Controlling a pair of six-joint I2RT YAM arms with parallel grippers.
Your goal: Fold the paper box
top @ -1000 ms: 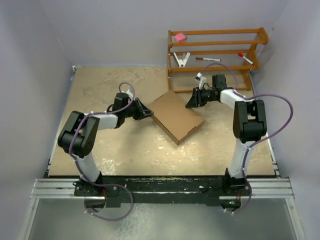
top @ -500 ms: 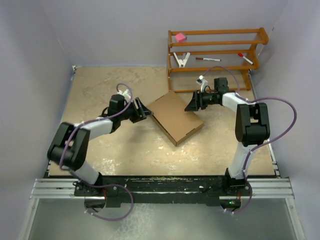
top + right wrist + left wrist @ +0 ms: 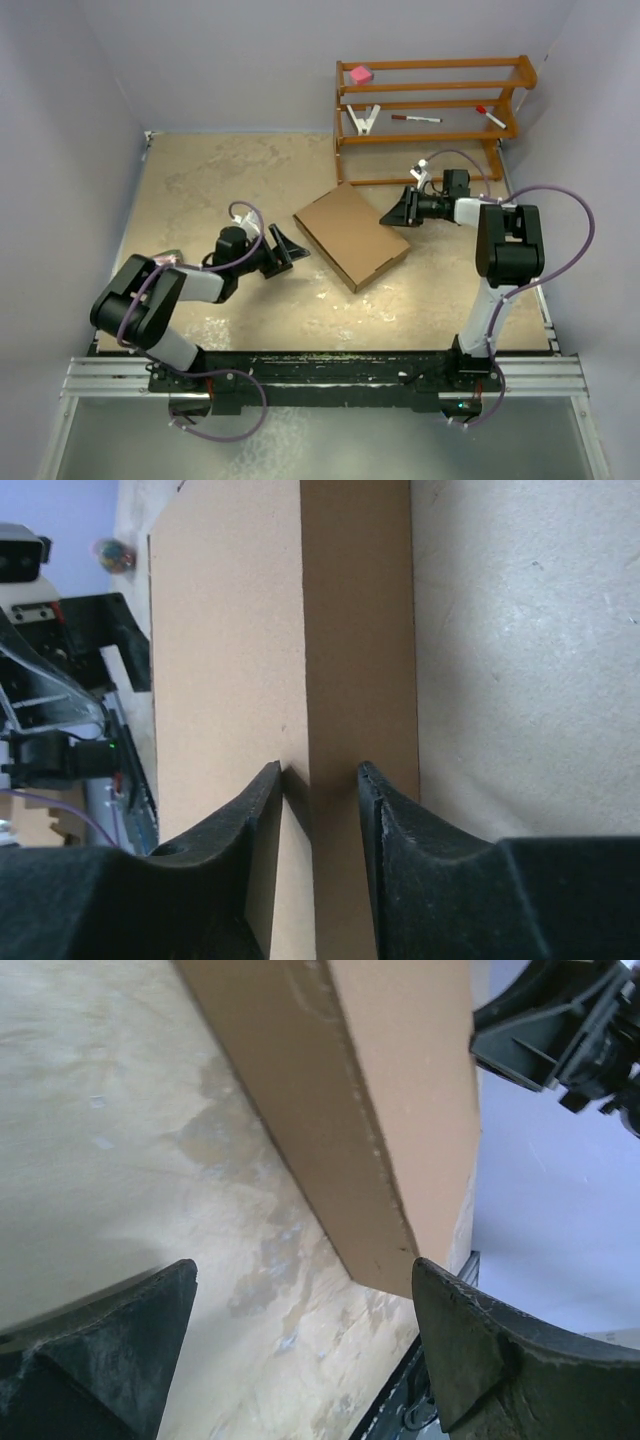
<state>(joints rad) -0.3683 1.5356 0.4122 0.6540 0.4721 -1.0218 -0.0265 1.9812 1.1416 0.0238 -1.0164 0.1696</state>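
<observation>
The paper box [image 3: 350, 235] lies shut and flat on the table as a shallow brown cardboard rectangle, turned diagonally. My left gripper [image 3: 290, 250] stands wide open just off the box's left corner and touches nothing. In the left wrist view, its fingers [image 3: 110, 1330] frame bare table and the box's near corner [image 3: 385, 1260]. My right gripper [image 3: 388, 216] is at the box's upper right edge. There its jaws [image 3: 318, 770] stand a narrow gap apart. The box's top edge [image 3: 302, 680] runs into that gap, with one finger over the lid and one over the side wall. Nothing is pinched.
A wooden rack [image 3: 430, 100] stands at the back right, close behind the right arm. It holds a pink block [image 3: 360, 74], a white clip [image 3: 363, 118] and two markers [image 3: 415, 118]. Walls close in the table on the left, back and right.
My left gripper opened wide and drew back toward the near left, away from the box. My right gripper slid a little right along the box edge. The box stayed in place.
</observation>
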